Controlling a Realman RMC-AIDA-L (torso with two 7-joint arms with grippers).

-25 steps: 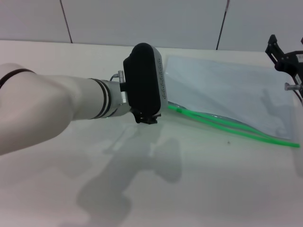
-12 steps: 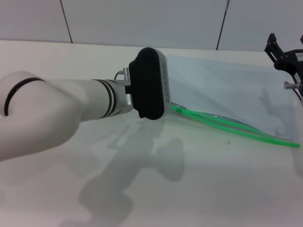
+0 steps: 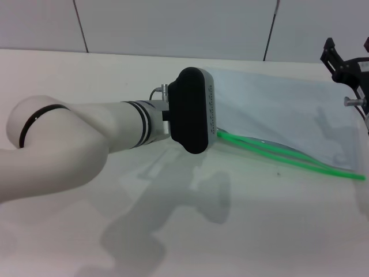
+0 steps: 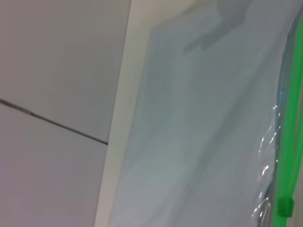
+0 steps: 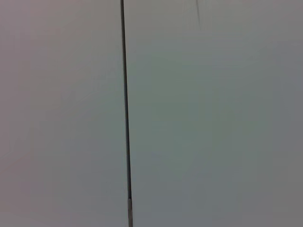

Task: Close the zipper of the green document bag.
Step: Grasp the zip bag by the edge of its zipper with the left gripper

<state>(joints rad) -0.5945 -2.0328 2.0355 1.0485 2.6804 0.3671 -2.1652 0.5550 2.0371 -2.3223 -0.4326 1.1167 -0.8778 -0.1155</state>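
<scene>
Zipper [image 3: 288, 156]: a thin bright green strip along the near long edge of the bag. In the head view its two green lines lie apart near the left arm's end and run together toward the right end, so it is open over most of its length.
Slider [image 4: 284, 206]: a small green block on the strip, seen only in the left wrist view, at the end nearest the left arm.
Green document bag [image 3: 277, 109]: a flat, translucent pale blue-grey pouch lying on the table's right half, its far edge toward the wall, its green edge toward the robot.
Left gripper [image 3: 196, 109]: only the black back of its housing shows; it sits over the bag's left end, just beside where the zipper begins. The fingers are hidden behind the housing, so whether they are apart, together or clamped on anything cannot be told.
Left arm [image 3: 75, 144]: white, reaching in from the left across the table to that end of the bag.
Right gripper [image 3: 349, 69]: black, raised at the right edge, above the bag's far right corner; its finger state cannot be made out.
Table [image 3: 173, 231]: pale, carrying the arm's shadow.
Wall [image 3: 173, 23]: light panels with dark seams behind the table.
</scene>
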